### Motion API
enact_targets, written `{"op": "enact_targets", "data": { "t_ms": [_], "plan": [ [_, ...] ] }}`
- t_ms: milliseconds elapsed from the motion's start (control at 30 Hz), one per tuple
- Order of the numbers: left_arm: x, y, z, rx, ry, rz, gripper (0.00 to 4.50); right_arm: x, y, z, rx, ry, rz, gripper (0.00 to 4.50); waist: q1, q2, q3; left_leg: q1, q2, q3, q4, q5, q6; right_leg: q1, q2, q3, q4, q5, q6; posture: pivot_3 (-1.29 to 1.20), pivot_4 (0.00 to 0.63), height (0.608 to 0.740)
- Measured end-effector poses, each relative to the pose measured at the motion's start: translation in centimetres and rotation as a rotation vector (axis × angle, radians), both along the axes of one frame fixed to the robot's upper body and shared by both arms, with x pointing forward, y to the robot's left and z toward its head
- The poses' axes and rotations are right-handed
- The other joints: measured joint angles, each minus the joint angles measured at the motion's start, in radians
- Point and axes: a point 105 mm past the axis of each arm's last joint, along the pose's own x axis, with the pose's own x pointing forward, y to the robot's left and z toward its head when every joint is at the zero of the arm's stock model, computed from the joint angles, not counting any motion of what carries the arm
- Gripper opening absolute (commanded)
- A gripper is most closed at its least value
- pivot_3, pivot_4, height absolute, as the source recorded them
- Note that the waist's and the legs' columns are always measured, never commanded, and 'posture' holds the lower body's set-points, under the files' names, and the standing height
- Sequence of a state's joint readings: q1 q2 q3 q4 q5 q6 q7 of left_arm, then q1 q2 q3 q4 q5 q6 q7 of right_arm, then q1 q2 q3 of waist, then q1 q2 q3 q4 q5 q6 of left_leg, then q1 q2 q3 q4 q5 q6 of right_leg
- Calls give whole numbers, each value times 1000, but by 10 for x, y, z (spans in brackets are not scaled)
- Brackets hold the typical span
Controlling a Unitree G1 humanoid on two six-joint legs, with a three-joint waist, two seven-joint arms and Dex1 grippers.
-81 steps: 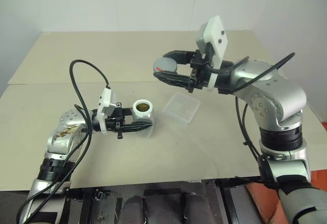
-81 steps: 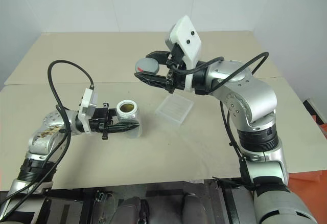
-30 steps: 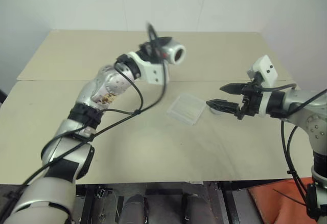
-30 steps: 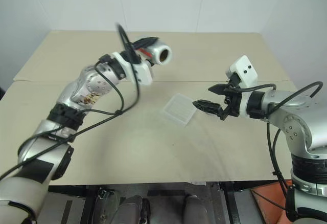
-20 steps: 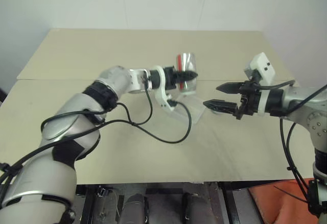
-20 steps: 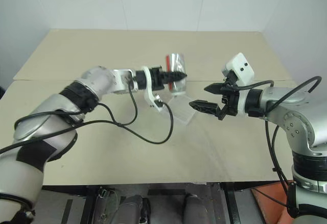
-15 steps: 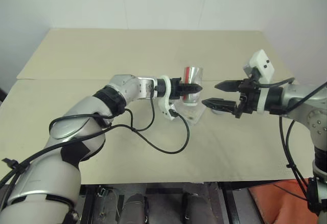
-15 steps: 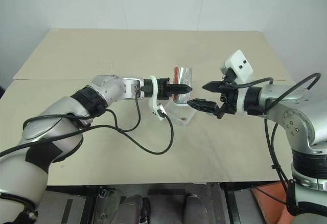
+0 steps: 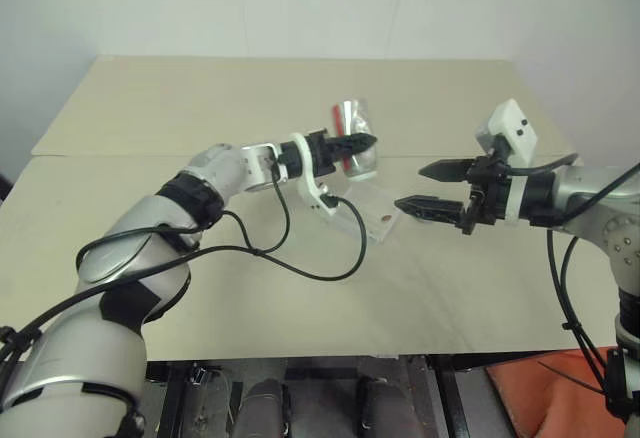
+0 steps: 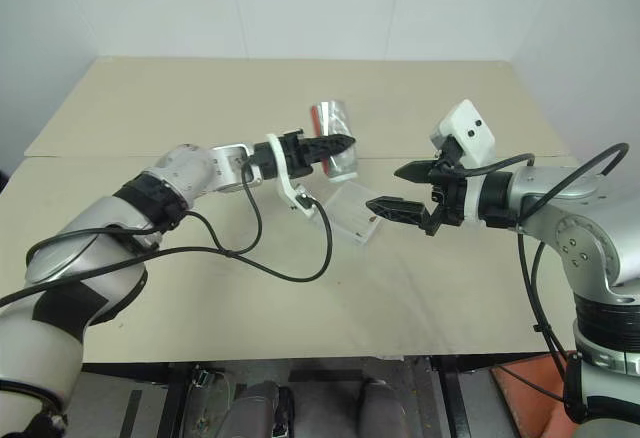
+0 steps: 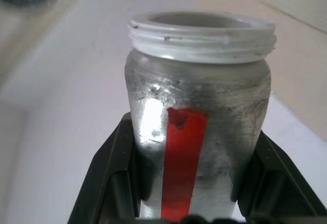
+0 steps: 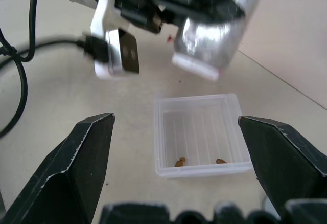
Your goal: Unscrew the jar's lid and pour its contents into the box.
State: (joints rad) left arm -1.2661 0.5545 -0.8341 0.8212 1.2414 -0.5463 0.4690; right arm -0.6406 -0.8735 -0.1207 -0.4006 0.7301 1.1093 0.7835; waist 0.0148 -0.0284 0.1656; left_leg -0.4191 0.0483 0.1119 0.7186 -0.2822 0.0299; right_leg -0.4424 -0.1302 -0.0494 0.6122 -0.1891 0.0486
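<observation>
Reading the label: the jar (image 11: 198, 127) carries one red vertical stripe on its clear, scuffed wall; no writing can be read on it.
Jar shape: small clear plastic cylinder with a white threaded neck, the mouth open, no cap on it.
Jar place: held in the air above the box (image 12: 200, 133), tilted so that the neck points down toward the box; it does not touch the box or the table (image 9: 200, 98).
Left gripper (image 9: 362, 142): its black jaws are closed on the two sides of the jar, in the lower half of the wall, as the left wrist view shows.
Right gripper (image 9: 408, 187): its jaws stand wide apart and hold nothing; they hang just beside the box, on the robot's right side of it, above the table.
Box: shallow, clear plastic tray, nearly square with rounded corners and fine ribs on its floor; it lies flat on the table between the two grippers.
Contents (image 12: 180, 161): two small brown pieces lie inside the box, near one wall, a little apart from each other.
Lid: cannot tell where it is.
Table: flat, beige, matt surface with a seam across it.
Cable (image 9: 300, 258): black, thin, it hangs in a loop from the left wrist over the table.
</observation>
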Motion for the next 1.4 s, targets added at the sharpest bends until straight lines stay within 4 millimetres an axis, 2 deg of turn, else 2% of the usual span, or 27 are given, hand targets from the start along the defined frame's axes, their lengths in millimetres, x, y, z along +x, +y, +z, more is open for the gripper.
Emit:
{"op": "enact_targets", "data": {
  "t_ms": [100,200,400,567,633,733,867,1100,1333,1367,1400],
  "plan": [
    [10,32,3,-221,167,126,1913,-1,-1,-2,-6,5,-1,4478,-4,0,0,0,1,0,1,0,0,0,0,0,1,0,0,0,150,740],
    [15,62,-7,-488,403,228,1913,-2,-1,-6,-10,17,-2,4478,-4,0,0,1,1,0,3,0,0,1,0,0,2,0,0,0,150,740],
    [10,89,-39,-1006,897,313,1913,-4,0,-5,-10,-14,10,4478,-3,0,0,0,1,-1,9,-1,1,3,0,-1,4,0,0,0,150,740],
    [4,115,-43,-1406,1100,302,1913,-4,-1,-8,-7,-20,13,4478,-5,0,0,2,1,-2,11,-1,1,4,0,1,4,1,1,0,150,740],
    [0,124,-46,-1500,1133,302,1913,-4,-1,-7,-6,-29,15,4478,-5,1,0,5,1,-2,11,-1,1,6,0,1,2,1,1,0,150,740],
    [-6,132,-62,-1612,1185,331,1913,-4,-2,-10,-10,-29,7,4478,-4,1,0,5,1,-2,11,-1,1,7,0,1,3,1,1,0,150,740],
    [-11,136,-80,-1674,1240,374,1913,-3,-4,-11,-14,-42,1,4478,-1,1,0,4,1,-2,11,-1,1,7,0,1,2,1,1,0,150,740],
    [-13,143,-80,-1758,1245,336,1913,-2,-6,-12,-22,-55,-8,4478,-3,1,0,5,1,-2,11,-1,2,7,0,1,1,2,0,0,150,740],
    [-13,143,-88,-1757,1275,353,4244,-3,-5,-12,-24,-59,-5,4500,-2,1,0,5,1,-2,11,-1,2,7,0,1,1,2,0,0,150,740],
    [-13,143,-89,-1761,1278,353,4473,-3,-4,-11,-26,-61,-3,4500,-3,1,0,5,1,-1,11,-1,2,7,0,1,1,2,0,0,150,740],
    [-14,142,-91,-1765,1282,352,4473,-4,-4,-11,-29,-63,-2,4500,-3,1,0,5,1,-2,11,-1,2,7,0,1,1,2,0,0,150,740]
  ]
}}
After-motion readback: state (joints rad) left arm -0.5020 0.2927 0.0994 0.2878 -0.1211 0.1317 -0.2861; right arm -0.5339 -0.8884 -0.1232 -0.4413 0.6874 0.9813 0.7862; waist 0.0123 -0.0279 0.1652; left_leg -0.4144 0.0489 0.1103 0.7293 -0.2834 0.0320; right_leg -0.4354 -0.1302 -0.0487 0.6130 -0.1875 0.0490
